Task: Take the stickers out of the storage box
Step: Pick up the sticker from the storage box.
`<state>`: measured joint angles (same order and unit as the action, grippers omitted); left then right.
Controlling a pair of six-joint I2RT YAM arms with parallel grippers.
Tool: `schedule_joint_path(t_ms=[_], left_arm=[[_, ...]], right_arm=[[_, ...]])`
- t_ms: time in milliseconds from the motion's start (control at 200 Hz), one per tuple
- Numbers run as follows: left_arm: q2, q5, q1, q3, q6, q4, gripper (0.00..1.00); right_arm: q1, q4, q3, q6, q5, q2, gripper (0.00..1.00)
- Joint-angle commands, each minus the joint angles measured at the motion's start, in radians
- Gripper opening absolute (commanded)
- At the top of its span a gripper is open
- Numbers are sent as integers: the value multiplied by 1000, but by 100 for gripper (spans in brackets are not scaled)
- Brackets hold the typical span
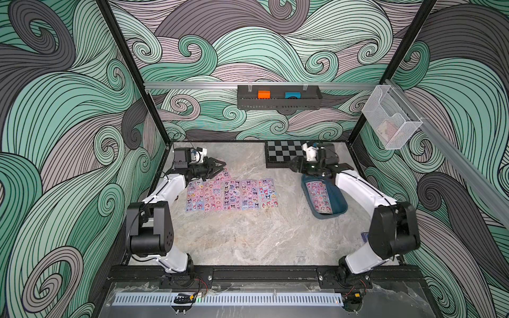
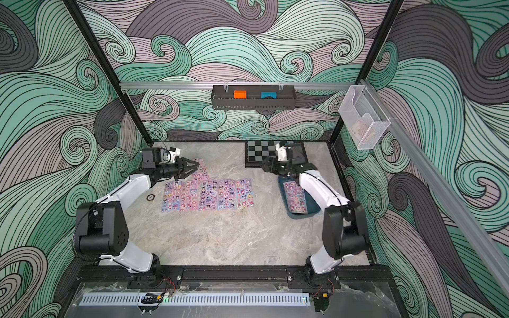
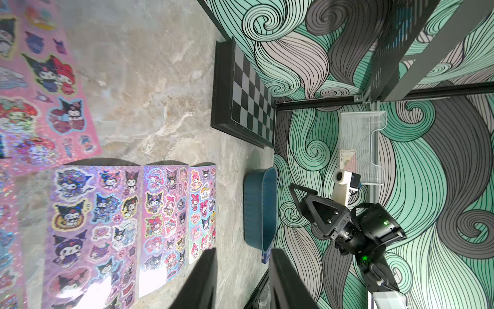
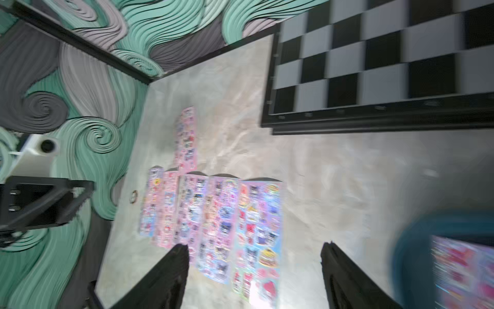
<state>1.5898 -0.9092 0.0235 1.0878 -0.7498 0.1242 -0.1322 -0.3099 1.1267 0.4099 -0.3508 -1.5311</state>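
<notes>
Six pink, purple and blue cartoon sticker sheets (image 1: 231,194) lie on the surface (image 1: 248,242) toward its left edge. At least one sheet (image 1: 318,196) is left in the shallow dark teal plastic box (image 1: 338,201) by the right edge. The right claw (image 4: 255,245) and left claw (image 3: 243,251) are apart and empty

The stickers (image 3: 93,227) are glossy, with a glittery holographic sheen and white glare. The storage box (image 3: 254,208) looks like smooth, satin plastic. The tabletop (image 1: 248,236) is matt and stone-marbled. The wall bin (image 1: 385,115) is clear plastic; the wall tray (image 1: 278,104) is matt black and perforated.
</notes>
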Motion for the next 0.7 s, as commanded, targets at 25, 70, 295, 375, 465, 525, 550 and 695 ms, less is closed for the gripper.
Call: schedule_joint_path(t_ms=[25, 70, 295, 375, 465, 525, 550, 695], left_arm=[[21, 54, -72, 80, 69, 78, 37], [26, 69, -97, 93, 75, 89, 37], [56, 103, -185, 140, 77, 105, 37], [53, 117, -198, 148, 84, 114, 37], [49, 126, -204, 149, 84, 114, 37], [50, 132, -209, 151, 84, 114, 37], [51, 135, -211, 151, 85, 112, 37], [66, 131, -221, 158, 83, 108, 37]], right_arm=[[148, -171, -138, -129, -56, 115, 91], [199, -197, -170, -151, -56, 139, 94], [245, -264, -192, -204, 22, 86, 99], [248, -303, -143, -230, 55, 4, 99], [240, -335, -94, -254, 108, -71, 99], [224, -341, -72, -261, 159, -98, 99], [215, -341, -64, -266, 174, -109, 99], [148, -370, -10, -289, 246, -187, 98]])
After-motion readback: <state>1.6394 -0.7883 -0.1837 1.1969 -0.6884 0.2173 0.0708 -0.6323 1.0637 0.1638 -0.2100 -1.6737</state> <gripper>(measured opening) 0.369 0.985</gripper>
